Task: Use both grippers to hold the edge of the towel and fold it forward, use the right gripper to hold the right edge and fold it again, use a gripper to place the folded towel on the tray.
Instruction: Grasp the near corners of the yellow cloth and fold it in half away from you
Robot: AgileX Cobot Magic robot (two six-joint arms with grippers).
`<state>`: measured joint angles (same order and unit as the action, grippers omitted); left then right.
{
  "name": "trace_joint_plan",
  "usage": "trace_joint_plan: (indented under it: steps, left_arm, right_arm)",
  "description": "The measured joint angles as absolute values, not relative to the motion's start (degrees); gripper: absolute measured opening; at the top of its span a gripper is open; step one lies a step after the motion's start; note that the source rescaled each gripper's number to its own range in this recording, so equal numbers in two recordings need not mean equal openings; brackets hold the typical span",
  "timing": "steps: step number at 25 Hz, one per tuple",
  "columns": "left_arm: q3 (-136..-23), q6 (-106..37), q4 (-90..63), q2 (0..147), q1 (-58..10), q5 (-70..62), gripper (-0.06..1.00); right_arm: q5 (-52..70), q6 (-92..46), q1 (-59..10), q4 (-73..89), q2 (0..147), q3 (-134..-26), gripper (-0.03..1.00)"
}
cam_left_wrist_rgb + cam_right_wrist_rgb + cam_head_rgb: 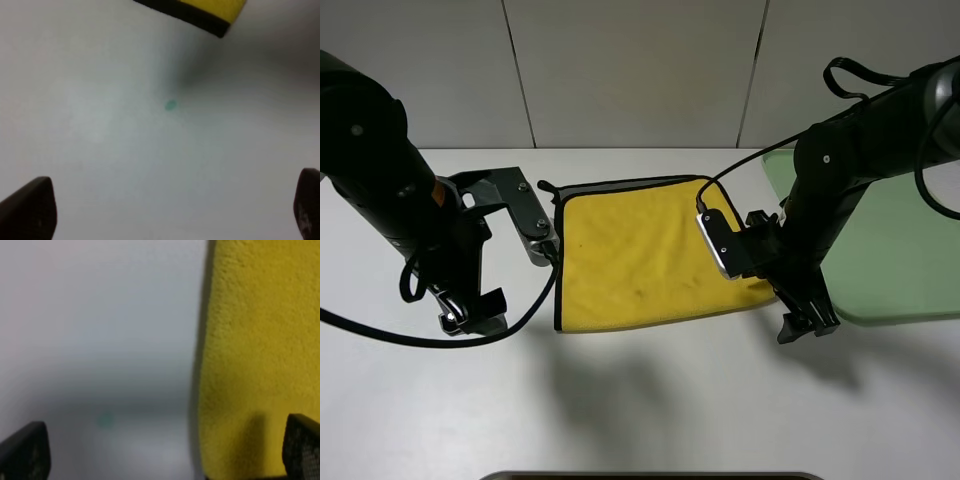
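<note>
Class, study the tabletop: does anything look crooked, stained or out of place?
Only small things. The yellow towel lies slightly askew on the table, its near edge slanting away toward the tray side. A few faint dark specks mark its near half. Nothing looks spilled or torn.

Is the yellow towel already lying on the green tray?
No, the yellow towel lies folded once on the white table, to the left of the green tray.

I see the yellow towel (640, 250), dark-trimmed, lying flat, folded once, at centre. The pale green tray (900, 250) sits near its right edge.
</note>
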<state>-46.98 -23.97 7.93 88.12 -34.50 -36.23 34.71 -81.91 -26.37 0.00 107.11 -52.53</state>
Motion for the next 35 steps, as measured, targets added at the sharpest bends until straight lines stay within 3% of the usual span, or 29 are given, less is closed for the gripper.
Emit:
trace_joint_plan:
  steps: [35]
  left_arm:
    - [-49.2,-34.2,-1.6,91.3,-34.7,-26.8,0.93]
  right_arm:
    - [33.0,-84.3,-26.4,0.6,111.4,-52.6,1.0]
